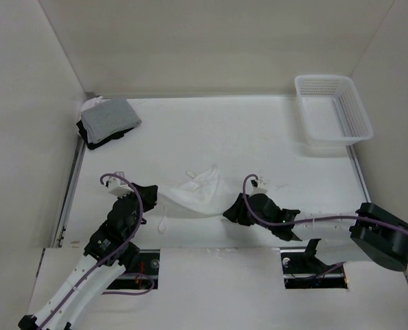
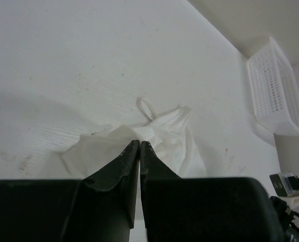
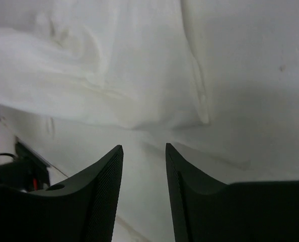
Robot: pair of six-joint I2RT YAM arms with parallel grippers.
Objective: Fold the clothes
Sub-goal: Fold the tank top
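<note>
Garment lies crumpled at the near middle of the counter, strung between the two arms, white on white and hard to outline. One loop strap lies on the far side.

Left tool: jaws pressed together, and the cloth tents up to their tips. We judge it is pinching the left edge, likely to anchor that side while the other is reworked.

Right tool: jaws partway apart, nothing between them, hanging low just short of the fabric's right edge. We read this as lining up for a fresh hold. No fold is made yet, so it's early in the task.

Mesh basket sits at the far right corner, well apart, and we see nothing inside it. Gray-and-black pile sits at the far left corner, on the counter rather than in any container.
</note>
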